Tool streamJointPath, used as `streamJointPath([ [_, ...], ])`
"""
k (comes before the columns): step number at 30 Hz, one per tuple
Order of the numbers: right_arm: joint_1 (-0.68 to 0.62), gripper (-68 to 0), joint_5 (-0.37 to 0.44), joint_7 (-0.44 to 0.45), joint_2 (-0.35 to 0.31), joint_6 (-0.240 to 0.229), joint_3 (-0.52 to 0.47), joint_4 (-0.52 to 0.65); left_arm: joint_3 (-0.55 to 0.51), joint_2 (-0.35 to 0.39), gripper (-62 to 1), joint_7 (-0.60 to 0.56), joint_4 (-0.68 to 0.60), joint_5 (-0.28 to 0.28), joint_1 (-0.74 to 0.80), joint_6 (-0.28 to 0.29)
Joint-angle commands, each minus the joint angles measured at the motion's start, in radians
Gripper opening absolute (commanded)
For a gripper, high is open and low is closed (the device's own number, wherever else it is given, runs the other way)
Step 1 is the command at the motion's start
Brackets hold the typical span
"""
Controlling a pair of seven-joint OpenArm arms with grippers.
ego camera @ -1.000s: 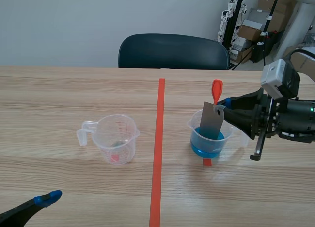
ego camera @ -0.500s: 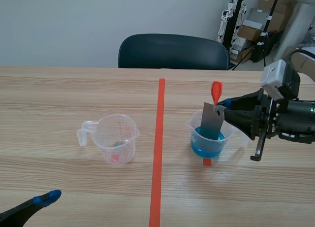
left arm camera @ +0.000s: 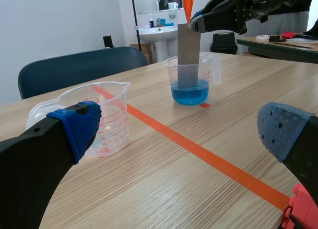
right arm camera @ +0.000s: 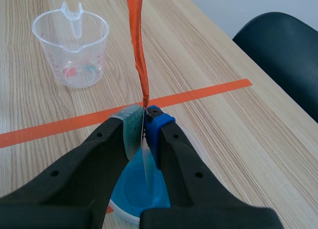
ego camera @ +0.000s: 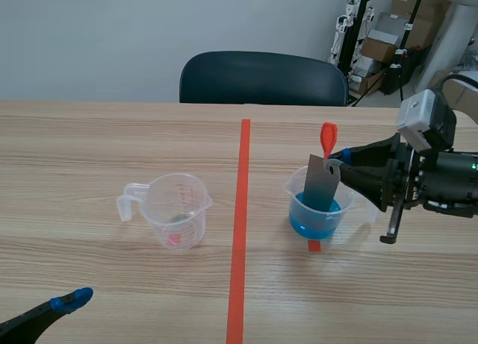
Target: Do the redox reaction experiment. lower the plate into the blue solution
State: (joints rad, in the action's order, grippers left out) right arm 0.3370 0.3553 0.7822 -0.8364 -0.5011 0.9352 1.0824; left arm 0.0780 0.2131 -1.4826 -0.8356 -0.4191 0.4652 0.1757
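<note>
Left gripper (left arm camera: 179, 132): low at the near-left corner of the table (ego camera: 89, 150), fingers spread wide, holding nothing, blue pads (left arm camera: 77, 124) showing.

Mid-table, left of the orange-red tape line: left measuring cup (ego camera: 176, 210), clear plastic, upright, red scale marks, handle pointing left. Well apart from both grippers.

Right of the line, about level with it: right measuring cup (ego camera: 320, 210), same type, upright, blue solution (ego camera: 314, 219) filling roughly the lower half.

Plate (ego camera: 322, 183): thin grey metal sheet, near-upright with a slight tilt. Its lower end is inside the right cup and reaches the blue liquid; I can't tell how deep. Upper half stands above the rim. An orange-red tab (ego camera: 328, 137) sticks up from its top edge.

Right gripper (ego camera: 337, 157): comes in level from the right, fingers clamped flat on the plate's top edge, just under the tab, above the cup's rim.

Far side: dark chair (ego camera: 261, 77) behind the table; boxes (ego camera: 388, 38) stacked far right.
</note>
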Motion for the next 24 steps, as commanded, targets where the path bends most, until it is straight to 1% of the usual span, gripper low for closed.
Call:
streamJointPath([
  [1,0.009,-66.9,0.014,0.021,-0.003,0.0,-0.012,0.003,-0.002,-0.005,1.4,-0.018,-0.018,0.007,-0.003,-0.002],
  [13,0.009,-66.9,0.014,0.021,-0.003,0.009,-0.012,0.003,-0.002,-0.005,1.4,-0.018,-0.018,0.007,-0.003,-0.002],
  [16,0.009,-66.9,0.014,0.021,-0.003,0.037,-0.012,0.003,-0.002,-0.005,1.4,-0.018,-0.018,0.007,-0.003,-0.002],
  [24,0.006,-66.9,0.011,0.021,-0.003,0.038,-0.012,0.003,-0.002,-0.005,1.4,-0.018,-0.018,0.007,-0.003,-0.002],
])
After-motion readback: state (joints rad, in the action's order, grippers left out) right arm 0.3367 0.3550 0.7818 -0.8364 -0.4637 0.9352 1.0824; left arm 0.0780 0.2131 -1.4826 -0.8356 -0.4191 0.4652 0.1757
